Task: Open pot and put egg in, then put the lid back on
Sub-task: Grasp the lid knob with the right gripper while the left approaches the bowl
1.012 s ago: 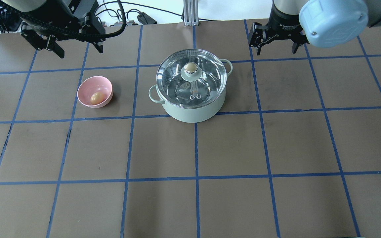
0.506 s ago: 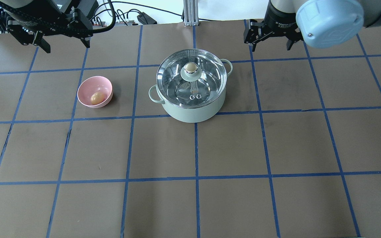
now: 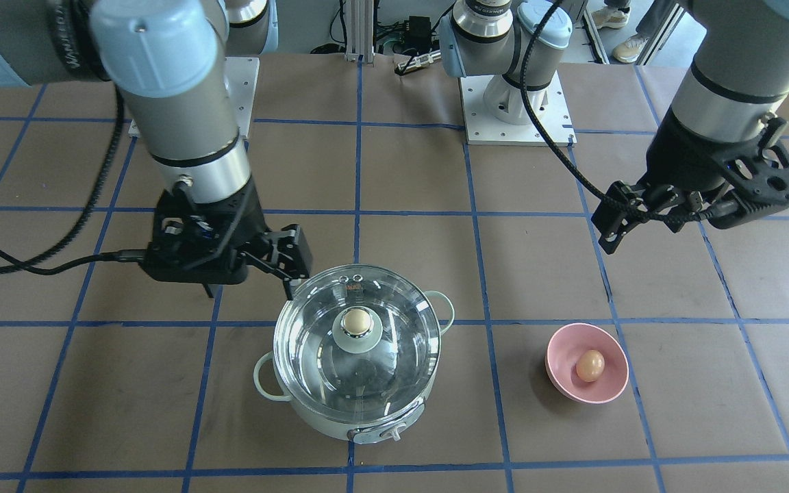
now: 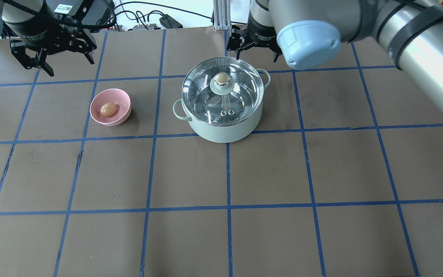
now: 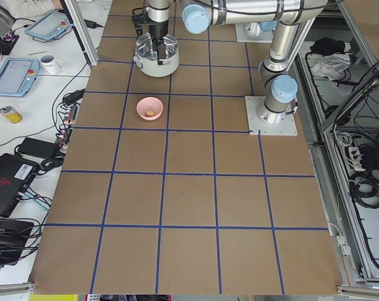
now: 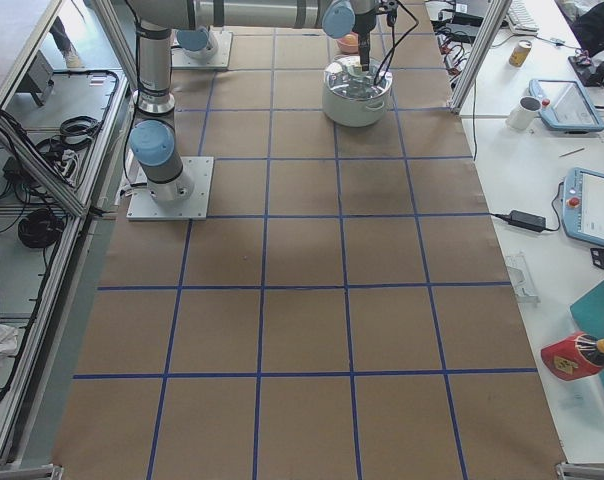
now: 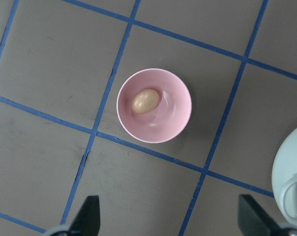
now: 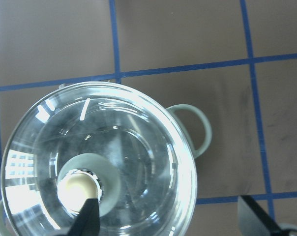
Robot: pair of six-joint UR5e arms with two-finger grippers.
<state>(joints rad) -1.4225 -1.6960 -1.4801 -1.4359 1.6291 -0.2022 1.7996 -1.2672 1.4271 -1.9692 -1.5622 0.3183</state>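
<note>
The mint-white pot [image 4: 225,132] stands mid-table with the glass lid [image 4: 240,92] seated on it, beige knob [image 4: 222,79] on top. The egg [image 4: 108,109] lies in a small pink bowl [image 4: 120,100] to the pot's left. My right gripper [image 4: 252,54] hangs open over the pot's far rim; in its wrist view the lid [image 8: 138,152] fills the lower left of the frame and the knob [image 8: 79,189] is by one fingertip. My left gripper [image 4: 69,63] is open, above and beyond the bowl; its wrist view looks down on the egg [image 7: 145,101] in the bowl [image 7: 169,120].
The table is brown paper with a blue tape grid. Cables and an aluminium post [image 4: 219,15] line the far edge. The arm base plates [image 3: 518,103] sit behind the pot. Side benches hold tablets [image 5: 10,72] and a mug [image 6: 527,110].
My right gripper has swung left from the table's upper right to the pot's far rim. The left gripper shifted a little left and nearer. The egg lies slightly further left in the bowl.
</note>
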